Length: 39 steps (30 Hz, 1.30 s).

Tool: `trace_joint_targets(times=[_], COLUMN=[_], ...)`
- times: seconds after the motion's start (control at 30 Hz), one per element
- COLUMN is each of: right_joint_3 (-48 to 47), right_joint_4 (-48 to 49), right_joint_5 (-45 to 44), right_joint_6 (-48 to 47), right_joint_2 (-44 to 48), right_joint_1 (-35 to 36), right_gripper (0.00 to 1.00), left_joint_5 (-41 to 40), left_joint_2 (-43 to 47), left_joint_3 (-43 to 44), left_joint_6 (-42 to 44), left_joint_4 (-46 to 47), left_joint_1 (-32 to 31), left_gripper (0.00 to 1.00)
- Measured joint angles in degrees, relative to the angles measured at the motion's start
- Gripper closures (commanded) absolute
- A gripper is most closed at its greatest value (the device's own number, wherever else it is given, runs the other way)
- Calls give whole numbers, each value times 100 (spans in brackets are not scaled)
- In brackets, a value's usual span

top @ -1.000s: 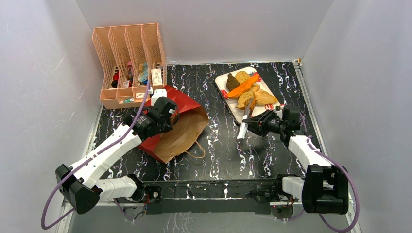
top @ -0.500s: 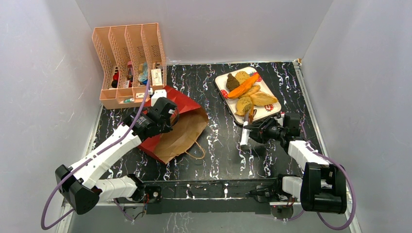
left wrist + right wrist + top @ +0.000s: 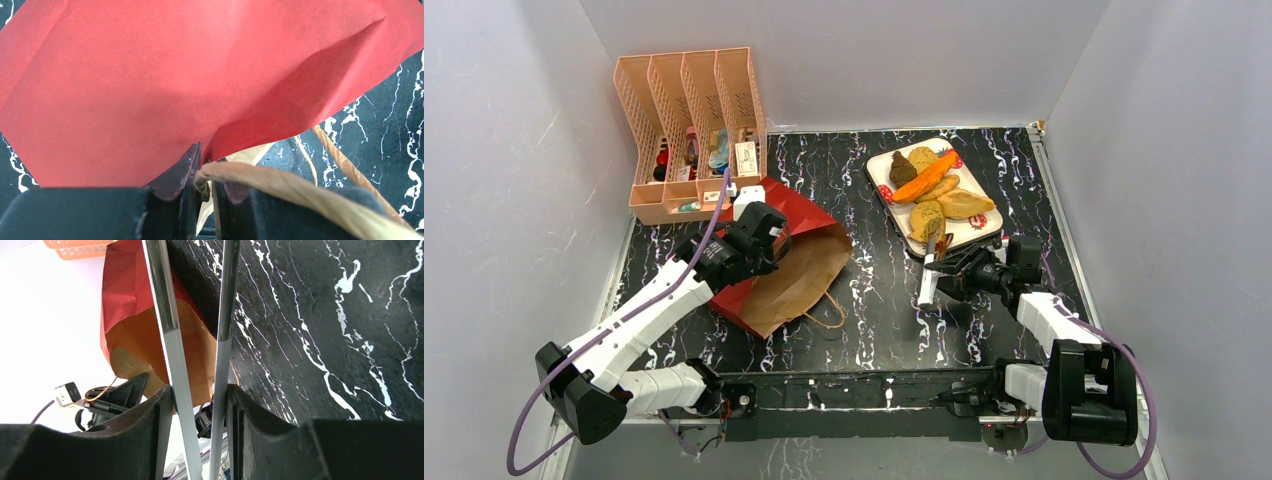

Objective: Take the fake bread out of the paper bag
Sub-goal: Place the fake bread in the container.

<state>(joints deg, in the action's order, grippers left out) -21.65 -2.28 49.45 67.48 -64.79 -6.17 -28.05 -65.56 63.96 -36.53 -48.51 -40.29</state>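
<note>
The paper bag (image 3: 799, 270) lies on its side on the black, white-veined table (image 3: 874, 310). Its glossy red face is creased, and dull brown kraft paper shows at the mouth. The left gripper (image 3: 205, 185) has its jaws almost closed, pinching the bag's red edge, and a twisted tan cord handle (image 3: 280, 187) runs across them. Well to the right of the bag, the fake bread (image 3: 934, 185) is heaped on a white plate (image 3: 876, 165): one long orange piece, golden-tan lumps and one dark brown lump. In front of the plate, the right gripper (image 3: 200, 410) clasps the two slim metal arms of the tongs (image 3: 172, 355).
</note>
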Motion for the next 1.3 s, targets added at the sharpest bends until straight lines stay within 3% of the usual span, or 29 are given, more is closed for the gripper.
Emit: trace_joint_targets(times=[0.47,1.3], right_joint_3=[-535,-826], right_joint_4=[-1368,-1934], right_joint_5=[-476,-800], right_joint_6=[-730,-1025], right_joint_2=[337,595], right_joint_1=[0,0], right_gripper=[61,62], left_joint_5=[-111,-269], left_joint_2=[-138,-195], left_joint_3=[476,1176], left_joint_6=[149,138], left_joint_4=[-485,-1130], left_joint_1=[7,7], left_gripper=[88,89])
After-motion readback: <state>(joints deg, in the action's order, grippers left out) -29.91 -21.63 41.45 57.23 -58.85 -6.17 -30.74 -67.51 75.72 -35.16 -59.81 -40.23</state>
